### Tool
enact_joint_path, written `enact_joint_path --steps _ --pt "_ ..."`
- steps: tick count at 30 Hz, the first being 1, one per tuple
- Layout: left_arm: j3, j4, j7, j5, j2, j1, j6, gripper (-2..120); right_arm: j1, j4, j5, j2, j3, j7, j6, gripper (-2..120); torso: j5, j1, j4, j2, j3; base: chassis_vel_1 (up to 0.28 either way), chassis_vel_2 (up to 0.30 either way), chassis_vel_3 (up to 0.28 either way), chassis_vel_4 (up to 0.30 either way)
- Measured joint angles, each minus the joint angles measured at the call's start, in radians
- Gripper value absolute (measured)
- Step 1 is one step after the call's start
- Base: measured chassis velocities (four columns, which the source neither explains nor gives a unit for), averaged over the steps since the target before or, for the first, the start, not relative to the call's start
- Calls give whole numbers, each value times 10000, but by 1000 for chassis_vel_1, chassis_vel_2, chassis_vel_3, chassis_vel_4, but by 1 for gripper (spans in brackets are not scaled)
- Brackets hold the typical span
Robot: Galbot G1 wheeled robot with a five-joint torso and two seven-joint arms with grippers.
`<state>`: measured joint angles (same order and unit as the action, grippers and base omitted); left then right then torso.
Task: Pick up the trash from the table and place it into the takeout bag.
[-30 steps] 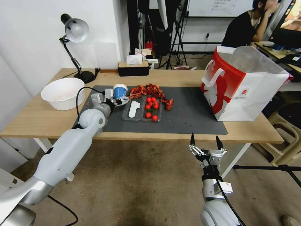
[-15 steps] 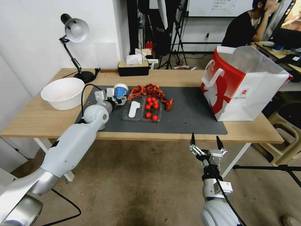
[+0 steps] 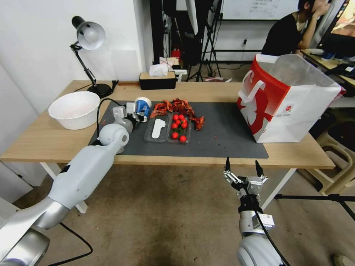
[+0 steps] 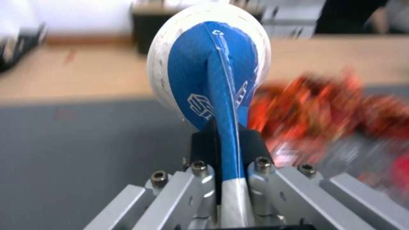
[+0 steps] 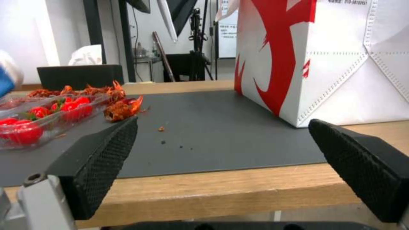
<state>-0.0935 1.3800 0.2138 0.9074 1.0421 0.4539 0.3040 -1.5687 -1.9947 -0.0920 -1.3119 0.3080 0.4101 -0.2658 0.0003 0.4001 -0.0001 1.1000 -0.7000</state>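
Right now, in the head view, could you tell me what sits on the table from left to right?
White bowl → blue-and-white paper cup, held in the left gripper → clear tray of tomatoes → takeout bag.

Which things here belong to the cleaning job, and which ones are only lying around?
Job:
- blue-and-white paper cup, squeezed in the left gripper
- red food scraps
- clear tray of tomatoes
- white bowl
- takeout bag

Only lying around:
- desk lamp
- black tissue box
- right gripper, open below the table edge
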Motion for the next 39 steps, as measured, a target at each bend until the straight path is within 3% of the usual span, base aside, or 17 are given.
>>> enact_joint_path --steps 3,10,17,23,29,39 --pt "-164 140 -350 -15 -29 -203 -464 0 -13 -20 0 -7 4 0 -1 100 -4 0 2 0 0 0 0 0 0" --pt "-1020 556 -1883 494 17 -1098 -2075 0 -41 -77 3 -9 36 1 -6 100 -1 0 3 0 0 0 0 0 0" --pt "-1998 584 -2602 961 473 -2293 -2544 0 -63 -90 17 -32 48 1 -11 100 0 -1 0 0 0 0 0 0 0" --pt "-2761 356 -2772 1218 1023 -3247 -2657 0 -98 -119 21 -42 115 1 -20 100 0 -2 1 -1 1 0 0 0 0" --pt "-3723 -419 -2916 1454 2126 -4531 -2738 0 -122 -196 23 -13 186 8 -28 100 -1 -2 0 -1 0 0 0 0 0" --pt "-4279 -1089 -2979 1539 3138 -5267 -2748 0 -69 -324 22 1 195 25 35 100 0 -1 0 -1 0 0 0 0 0"
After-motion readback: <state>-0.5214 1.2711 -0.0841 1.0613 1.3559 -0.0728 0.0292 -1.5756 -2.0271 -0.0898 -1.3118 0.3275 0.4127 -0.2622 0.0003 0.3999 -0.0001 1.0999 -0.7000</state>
